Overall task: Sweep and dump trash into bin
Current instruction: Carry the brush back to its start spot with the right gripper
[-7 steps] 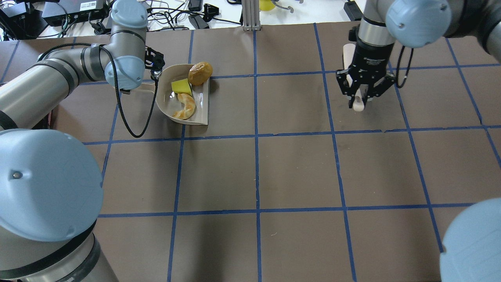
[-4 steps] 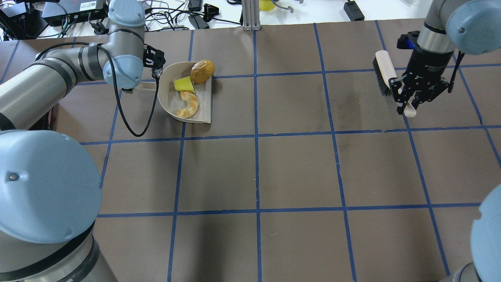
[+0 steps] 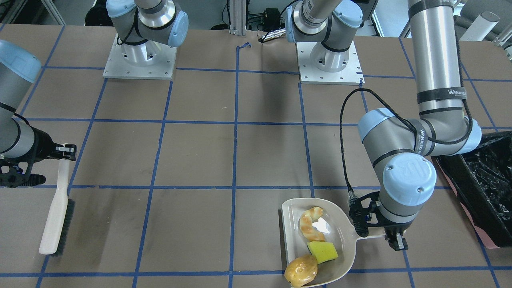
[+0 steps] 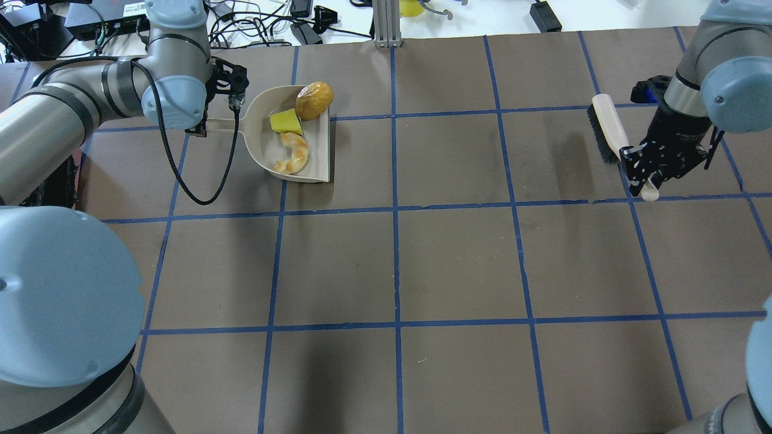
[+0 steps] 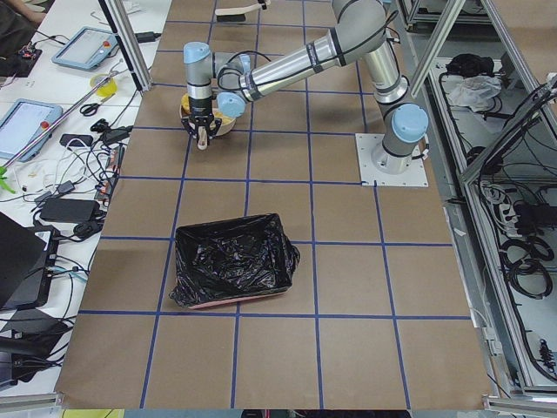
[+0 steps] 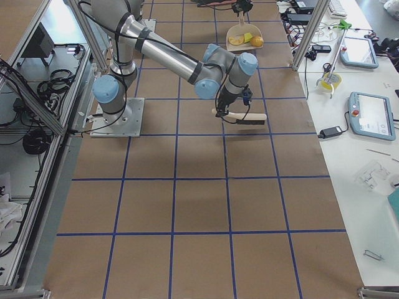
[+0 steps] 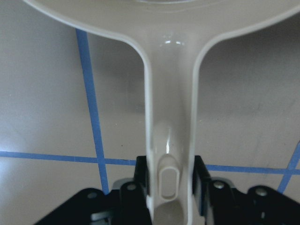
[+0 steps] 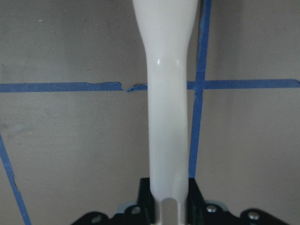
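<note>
Golden-brown lump (image 4: 314,100) at the far corner of the dustpan (image 4: 258,147), right at its open front lip. Just beside it, deeper in the pan, a yellow sponge (image 4: 285,122) with a green edge. Next to that, a curved tan croissant piece (image 4: 294,153) lying along the pan floor. All three inside the beige pan, none on the table (image 4: 458,259). Seen from the front camera, the same order: lump (image 3: 301,271) at the lip, sponge (image 3: 323,252) in the middle, croissant piece (image 3: 312,225) farthest back.

Thin pan handle pointing away from the open lip toward the robot's left side, pinched between the two fingers of the left gripper (image 4: 208,125). Clamp clear in the wrist view, black fingers pressed on either side of the handle (image 7: 169,140). Cannot tell whether the pan is resting on the table or raised off it.

Bin (image 3: 480,192) with its crinkly black liner at the table's end on the robot's left, beyond the left arm's elbow, apart from the pan. Pink along its lower edge.

Well away on the other side, right gripper (image 4: 648,181) closed on the pale handle of a brush (image 4: 608,123), dark bristles along one side of the head. Handle running straight out from between the fingers in the right wrist view.

Brown tabletop crossed by blue tape lines (image 4: 395,211) in a grid.
</note>
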Controlling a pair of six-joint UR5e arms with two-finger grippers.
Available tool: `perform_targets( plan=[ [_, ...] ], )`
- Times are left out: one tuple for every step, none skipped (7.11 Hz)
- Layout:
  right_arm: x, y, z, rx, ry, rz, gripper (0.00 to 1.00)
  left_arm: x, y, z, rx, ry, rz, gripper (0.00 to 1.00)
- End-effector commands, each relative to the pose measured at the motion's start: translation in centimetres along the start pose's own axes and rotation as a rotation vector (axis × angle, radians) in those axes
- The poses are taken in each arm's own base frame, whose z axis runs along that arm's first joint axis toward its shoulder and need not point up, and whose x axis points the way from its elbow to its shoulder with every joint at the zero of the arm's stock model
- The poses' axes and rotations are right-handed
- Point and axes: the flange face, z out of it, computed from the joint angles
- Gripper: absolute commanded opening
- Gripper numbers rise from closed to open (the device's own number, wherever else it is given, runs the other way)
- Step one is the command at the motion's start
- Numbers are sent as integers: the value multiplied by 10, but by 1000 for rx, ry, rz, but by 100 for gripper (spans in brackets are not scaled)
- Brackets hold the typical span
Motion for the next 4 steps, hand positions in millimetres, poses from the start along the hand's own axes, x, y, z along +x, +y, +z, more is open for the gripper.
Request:
perform_targets(
  plan=[
    [13,7,12,-10,-15,-34,0,2,29,-14,26,6,0,0],
    [32,11,14,-9,-33,-12,0,3,58,-20,26,10,12,0],
    [42,12,15,-6,-40,-6,0,5,77,-27,24,11,13,0],
    [42,11,15,-6,-45,9,0,10,100,-35,43,19,19,0]
  ],
)
